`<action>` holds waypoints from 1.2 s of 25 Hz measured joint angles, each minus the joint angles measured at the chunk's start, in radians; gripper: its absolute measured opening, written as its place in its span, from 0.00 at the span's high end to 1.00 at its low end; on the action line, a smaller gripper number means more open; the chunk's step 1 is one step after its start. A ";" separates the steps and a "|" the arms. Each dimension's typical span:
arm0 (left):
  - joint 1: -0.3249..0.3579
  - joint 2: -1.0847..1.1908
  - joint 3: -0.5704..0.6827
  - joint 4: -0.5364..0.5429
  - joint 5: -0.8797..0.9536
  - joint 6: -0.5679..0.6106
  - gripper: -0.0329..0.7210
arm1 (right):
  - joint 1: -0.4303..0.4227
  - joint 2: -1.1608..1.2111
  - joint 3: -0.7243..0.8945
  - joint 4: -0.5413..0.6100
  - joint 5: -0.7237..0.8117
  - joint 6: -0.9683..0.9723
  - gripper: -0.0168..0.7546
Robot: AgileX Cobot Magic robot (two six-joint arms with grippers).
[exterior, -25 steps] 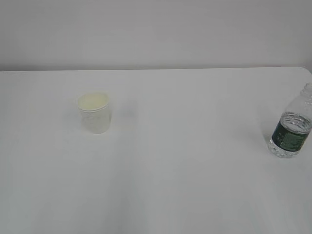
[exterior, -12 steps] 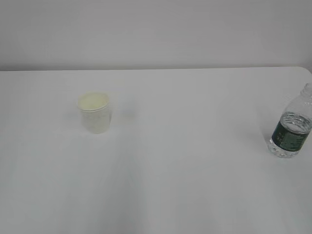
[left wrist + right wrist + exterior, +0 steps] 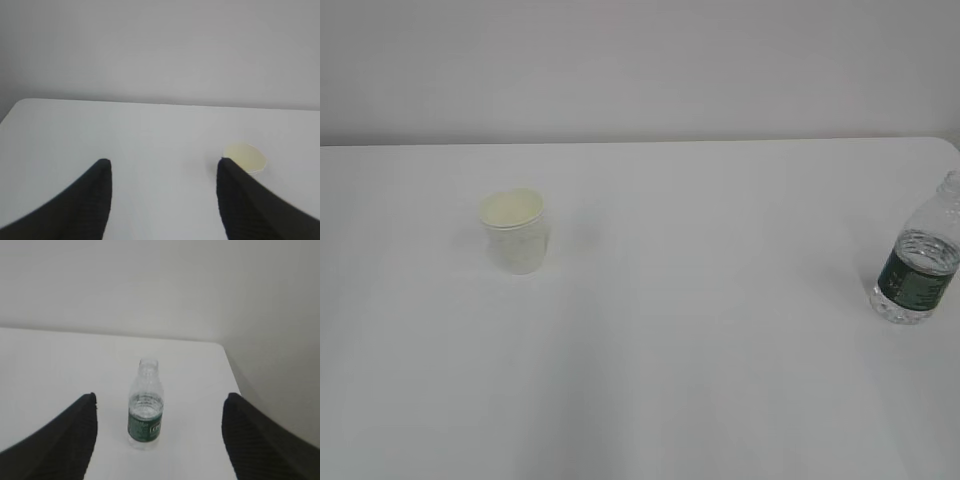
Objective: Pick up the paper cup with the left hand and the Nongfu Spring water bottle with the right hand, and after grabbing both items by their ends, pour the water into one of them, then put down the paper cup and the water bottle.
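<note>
Two things stood on the white desk [image 3: 700, 300], well apart, each set on the side of the arm meant to take it. On the left the paper cup [image 3: 515, 231] stood upright with its mouth up, free on all sides, so a grasp from the front met nothing in the way. In the left wrist view the cup [image 3: 244, 158] sat ahead and off to the right, just past the tip of the right-hand finger rather than between the two. The left hand [image 3: 162, 170] had its fingers [image 3: 95, 200] spread fairly wide, holding nothing and touching nothing; by my judgement it would need to shift toward the cup before closing.

On the right, near the desk's edge, the Nongfu Spring water bottle [image 3: 920, 255] stood upright, capless, with the water [image 3: 910, 300] reaching about to the top of the green label. An open neck is likely why it was left standing. In the right wrist view the bottle [image 3: 146, 405] lay ahead, between the fingers though left of centre. The right hand [image 3: 160, 405] had its fingers [image 3: 250, 440] wide apart, empty and clear of the bottle.
</note>
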 joint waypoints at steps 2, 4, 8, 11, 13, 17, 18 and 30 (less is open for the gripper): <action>0.000 0.052 -0.002 -0.002 -0.050 0.016 0.33 | 0.000 0.000 0.000 0.000 -0.055 0.002 0.21; 0.000 0.101 -0.002 -0.002 -0.107 0.020 0.33 | 0.000 0.000 0.000 0.000 -0.102 0.001 0.21; -0.021 0.163 -0.002 -0.002 -0.225 0.024 0.33 | 0.000 0.018 0.000 0.000 -0.163 0.002 0.21; -0.057 0.199 -0.002 -0.002 -0.307 0.024 0.33 | 0.000 0.064 0.000 0.000 -0.202 0.002 0.21; -0.083 0.227 -0.002 0.016 -0.356 0.024 0.33 | 0.000 0.101 0.000 0.000 -0.242 0.007 0.21; -0.136 0.296 -0.002 0.061 -0.447 0.024 0.33 | 0.000 0.172 0.005 0.004 -0.354 0.073 0.21; -0.144 0.313 -0.002 0.066 -0.469 0.024 0.33 | 0.000 0.185 0.009 0.004 -0.380 0.083 0.21; -0.169 0.462 -0.002 0.053 -0.560 0.024 0.39 | 0.000 0.238 0.107 0.006 -0.501 0.105 0.21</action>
